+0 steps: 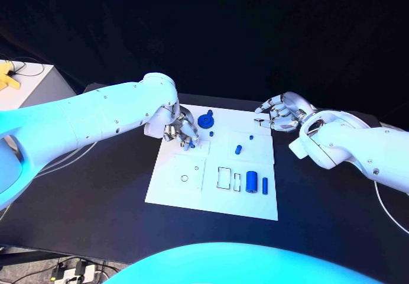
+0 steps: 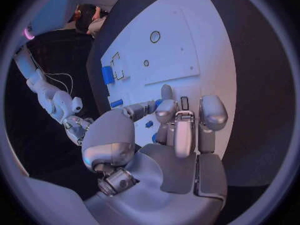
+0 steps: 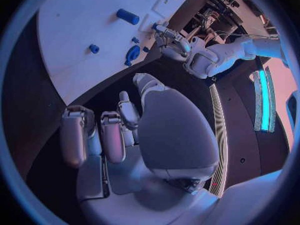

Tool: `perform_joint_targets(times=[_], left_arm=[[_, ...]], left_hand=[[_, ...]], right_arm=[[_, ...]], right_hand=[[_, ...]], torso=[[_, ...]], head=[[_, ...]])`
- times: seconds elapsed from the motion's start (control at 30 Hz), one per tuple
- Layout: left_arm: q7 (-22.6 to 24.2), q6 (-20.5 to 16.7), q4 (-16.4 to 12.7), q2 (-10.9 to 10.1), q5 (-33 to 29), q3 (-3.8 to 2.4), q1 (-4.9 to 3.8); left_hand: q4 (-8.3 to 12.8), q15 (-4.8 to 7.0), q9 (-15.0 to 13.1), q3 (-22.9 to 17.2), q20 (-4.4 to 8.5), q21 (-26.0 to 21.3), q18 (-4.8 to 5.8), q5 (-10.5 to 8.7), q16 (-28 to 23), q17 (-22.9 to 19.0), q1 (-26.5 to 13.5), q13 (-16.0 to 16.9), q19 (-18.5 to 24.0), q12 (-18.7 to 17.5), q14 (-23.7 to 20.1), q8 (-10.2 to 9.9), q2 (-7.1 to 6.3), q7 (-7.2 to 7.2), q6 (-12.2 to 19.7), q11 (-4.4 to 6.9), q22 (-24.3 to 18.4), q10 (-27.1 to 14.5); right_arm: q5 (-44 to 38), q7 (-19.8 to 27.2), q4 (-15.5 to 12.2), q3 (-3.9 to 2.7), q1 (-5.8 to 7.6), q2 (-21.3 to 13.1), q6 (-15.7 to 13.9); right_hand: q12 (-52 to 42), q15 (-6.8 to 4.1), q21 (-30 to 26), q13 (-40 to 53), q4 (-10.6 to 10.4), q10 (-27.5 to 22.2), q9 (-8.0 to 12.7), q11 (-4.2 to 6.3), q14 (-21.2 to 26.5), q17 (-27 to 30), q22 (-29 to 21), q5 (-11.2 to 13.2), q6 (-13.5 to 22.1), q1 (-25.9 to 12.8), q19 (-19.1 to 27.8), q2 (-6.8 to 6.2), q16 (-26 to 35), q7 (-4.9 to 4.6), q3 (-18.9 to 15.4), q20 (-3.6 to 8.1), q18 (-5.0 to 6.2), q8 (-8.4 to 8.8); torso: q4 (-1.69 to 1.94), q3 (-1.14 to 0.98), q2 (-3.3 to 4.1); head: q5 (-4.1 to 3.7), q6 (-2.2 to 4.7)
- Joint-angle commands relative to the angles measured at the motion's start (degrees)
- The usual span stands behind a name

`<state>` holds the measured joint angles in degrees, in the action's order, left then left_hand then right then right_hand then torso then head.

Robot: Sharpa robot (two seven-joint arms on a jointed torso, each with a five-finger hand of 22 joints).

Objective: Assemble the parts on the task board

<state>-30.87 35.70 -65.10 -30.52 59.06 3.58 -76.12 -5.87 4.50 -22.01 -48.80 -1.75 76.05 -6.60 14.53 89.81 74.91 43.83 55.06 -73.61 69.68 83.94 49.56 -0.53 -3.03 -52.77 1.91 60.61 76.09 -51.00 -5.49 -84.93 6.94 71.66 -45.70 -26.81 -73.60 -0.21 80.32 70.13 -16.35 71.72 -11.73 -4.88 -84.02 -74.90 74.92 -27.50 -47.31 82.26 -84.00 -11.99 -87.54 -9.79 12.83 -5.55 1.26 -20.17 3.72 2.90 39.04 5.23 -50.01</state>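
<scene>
Two silver hands are flanking the white rectangular task board [image 1: 213, 189] at frame centre. The left hand [image 1: 177, 129] is hovering at its upper-left corner, fingers curled down beside a small blue peg [image 1: 192, 144]; whether it is gripping it, I cannot tell. The right hand [image 1: 283, 112], upper right, is hanging loosely spread, holding nothing.

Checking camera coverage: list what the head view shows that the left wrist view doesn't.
Head view alone: the left hand from outside, over the task board's far left part, beside the round blue part, and the thin blue bar.
Left wrist view alone: that hand's palm side, fingers curled.
Both: the board, the blue cylinder and the right hand, beyond the board's far right corner.
</scene>
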Motion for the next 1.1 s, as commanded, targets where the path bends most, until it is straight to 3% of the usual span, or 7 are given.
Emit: perform_joint_targets(times=[0.03,0.67,1.1], left_arm=[[-0.02,0.22,-0.15,0.13,-0.25,-0.01,0.05],[-0.07,0.02,-0.02,0.16,0.28,0.04,0.24],[0.07,-0.81,0.29,0.55,1.49,0.48,1.55]], left_hand=[[9.74,0.3,0.05,-10.16,0.1,0.1,0.6,0.1,-0.03,14.61,0.78,-0.05,-0.3,-0.23,5.92,0.25,0.74,1.05,-1.2,0.05,-0.05,-0.01],[9.62,0.28,0.18,-10.09,0.1,0.04,0.58,0.04,-0.12,14.41,0.82,-0.35,-0.21,-0.48,5.86,0.23,0.82,1.02,-1.11,0.02,-0.17,-0.16],[9.54,0.28,0.22,-10.04,0.1,0.01,0.57,-0.03,-0.17,14.3,0.82,-0.48,-0.18,-0.6,5.83,0.21,0.85,1.0,-1.07,0.0,-0.23,-0.24]], right_arm=[[-0.51,0.44,-0.05,-0.01,-0.04,0.05,0.93],[-0.51,0.44,-0.14,-0.01,-0.04,-0.06,1.0],[-0.51,0.45,-0.31,-0.01,-0.04,-0.34,0.99]], right_hand=[[-0.19,0.56,-0.33,-0.03,0.02,-0.41,0.04,0.07,-4.55,-10.31,7.79,-0.35,0.44,-0.4,-1.88,-0.2,0.22,0.05,0.24,-0.52,1.19,0.21],[-0.16,0.56,-0.54,-0.11,0.05,-0.48,0.06,0.07,-4.55,-10.33,7.64,-0.42,0.46,-0.44,-1.8,-0.27,0.21,0.05,0.46,-0.52,1.24,0.22],[-0.16,0.56,-0.54,-0.11,0.05,-0.48,0.06,0.07,-4.55,-10.33,7.64,-0.42,0.46,-0.44,-1.8,-0.27,0.21,0.05,0.46,-0.52,1.24,0.22]], torso=[[0.01,0.0,0.02],[-0.03,0.01,0.08],[0.03,0.01,0.06]], head=[[-0.01,0.01],[-0.01,0.01],[-0.34,0.01]])
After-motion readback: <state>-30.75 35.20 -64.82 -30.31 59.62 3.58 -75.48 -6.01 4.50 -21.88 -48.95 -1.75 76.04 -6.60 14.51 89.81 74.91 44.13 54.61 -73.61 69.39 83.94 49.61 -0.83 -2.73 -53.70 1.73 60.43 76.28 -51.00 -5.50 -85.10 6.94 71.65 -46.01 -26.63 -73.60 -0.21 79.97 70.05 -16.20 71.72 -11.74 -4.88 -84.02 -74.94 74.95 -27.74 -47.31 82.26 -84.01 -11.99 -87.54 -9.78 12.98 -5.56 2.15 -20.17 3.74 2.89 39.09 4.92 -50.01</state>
